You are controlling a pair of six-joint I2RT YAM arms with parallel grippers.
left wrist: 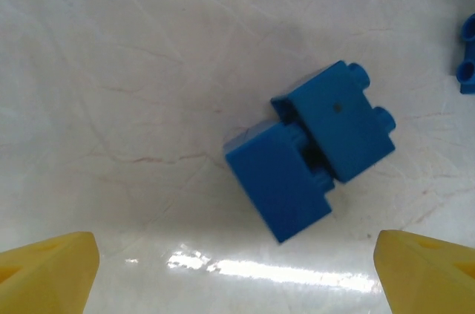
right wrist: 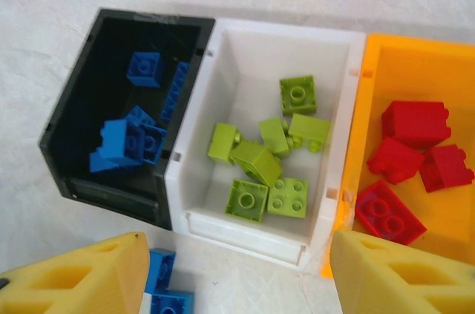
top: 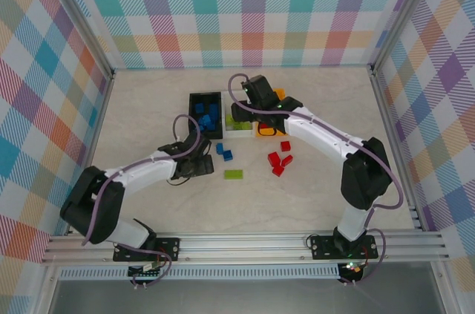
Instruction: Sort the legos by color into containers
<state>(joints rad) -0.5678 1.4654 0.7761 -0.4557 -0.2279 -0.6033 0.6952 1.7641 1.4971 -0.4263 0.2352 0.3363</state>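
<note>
Trouble lies in the two blue legos (left wrist: 308, 147) touching mid-table: the left claw (left wrist: 237, 277), fingers apart above them, may pinch both and drop one short of the black bin (right wrist: 70, 125) nearer the far edge. The right claw (right wrist: 237, 273) hangs apart above the white bin (right wrist: 286, 30).

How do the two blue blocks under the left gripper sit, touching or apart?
Touching. The left wrist view shows the lower blue lego butted against the upper blue lego, no gap between them.
</note>
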